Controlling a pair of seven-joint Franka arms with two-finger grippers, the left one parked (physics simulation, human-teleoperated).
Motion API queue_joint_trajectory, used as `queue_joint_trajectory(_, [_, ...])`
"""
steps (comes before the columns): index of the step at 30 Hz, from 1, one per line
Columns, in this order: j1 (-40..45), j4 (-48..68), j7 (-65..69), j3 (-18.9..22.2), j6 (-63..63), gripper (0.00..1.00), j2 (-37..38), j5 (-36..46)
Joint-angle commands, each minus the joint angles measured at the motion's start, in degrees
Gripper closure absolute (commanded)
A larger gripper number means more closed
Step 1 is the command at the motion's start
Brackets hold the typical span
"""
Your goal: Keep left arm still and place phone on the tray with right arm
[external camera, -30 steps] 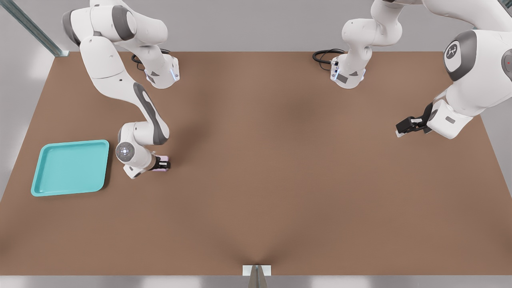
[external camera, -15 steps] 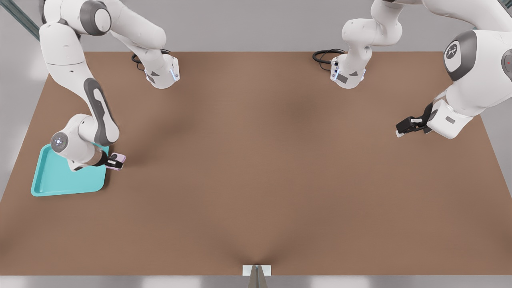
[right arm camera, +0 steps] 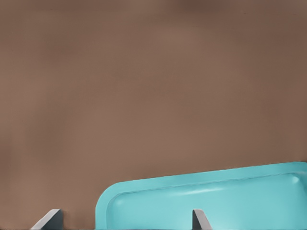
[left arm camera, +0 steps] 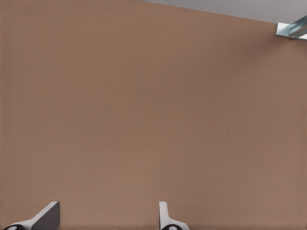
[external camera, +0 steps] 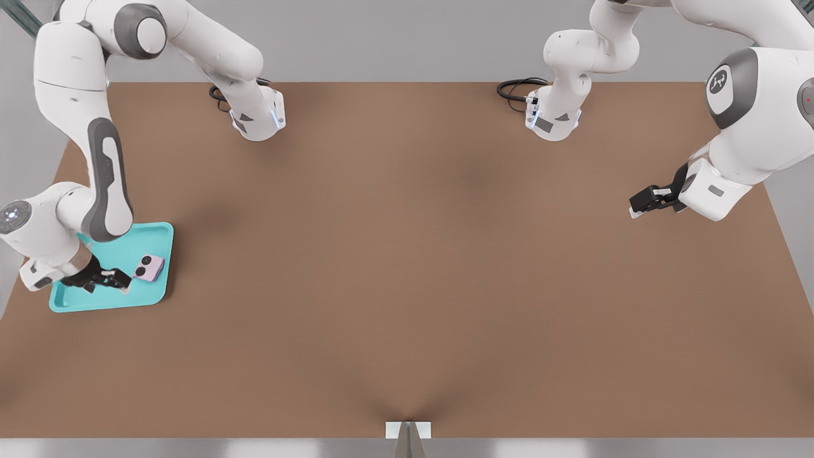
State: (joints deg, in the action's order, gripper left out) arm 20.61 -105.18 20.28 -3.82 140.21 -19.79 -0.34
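Gripper (external camera: 107, 280) of right arm (external camera: 105, 178): black, fingers spread apart, nothing between them, over the tray (external camera: 95, 304) interior near its edge toward the front view's left. In right wrist view, two grey fingertips (right arm camera: 199, 220) apart w/ only brown table, tray floor and rim between; no phone in that view.

Phone (external camera: 149, 268): pale pink-lilac, squarish, folded, two black lenses facing up. Lies flat on tray floor, just beside gripper on front view's right, apart from the fingers, close to the rim on that side but inside it.

Tray: shallow turquoise, rounded corners, raised rim, resting on brown table (external camera: 407, 286) at front view's left edge.

Handling (judged): rigid, compact, prob. light for its size; smooth shell likely slippery, so pinch across two opposite side edges, not across face and back. Lens face best kept clear of pads; glass there prob. the fragile part. Low profile when flat, so little edge height to grab; fingers would need to come down nearly to tray floor.

Task status (judged): phone on tray, released; placing looks complete, only retreat of arm left.
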Motion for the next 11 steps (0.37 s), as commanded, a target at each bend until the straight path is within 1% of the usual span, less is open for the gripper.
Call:
queue_joint_trajectory(1, [-10.7,0.9,-1.7,4.6,-16.7,0.00,6.9,0.0])
queue_joint_trajectory(2, [-16.8,0.9,-5.9,7.0,-23.9,0.00,10.9,0.0])
queue_joint_trajectory(3, [-19.7,2.5,-16.2,5.4,-30.8,0.00,15.3,0.1])
queue_joint_trajectory(4, [-21.2,11.4,-20.2,4.4,-40.5,0.00,14.2,0.2])
queue_joint_trajectory(6, [-24.8,19.7,-21.2,5.8,-44.8,0.00,8.5,0.3])
queue_joint_trajectory(7, [-25.8,29.1,-21.3,5.6,-50.9,0.00,3.4,0.2])
queue_joint_trajectory(8, [-25.8,28.3,-21.3,5.8,-50.5,0.00,3.7,0.2])
queue_joint_trajectory(9, [-25.4,25.7,-21.2,5.5,-48.6,0.00,6.3,0.3])
queue_joint_trajectory(11, [-24.8,23.6,-21.2,5.0,-47.8,0.00,7.1,0.3])
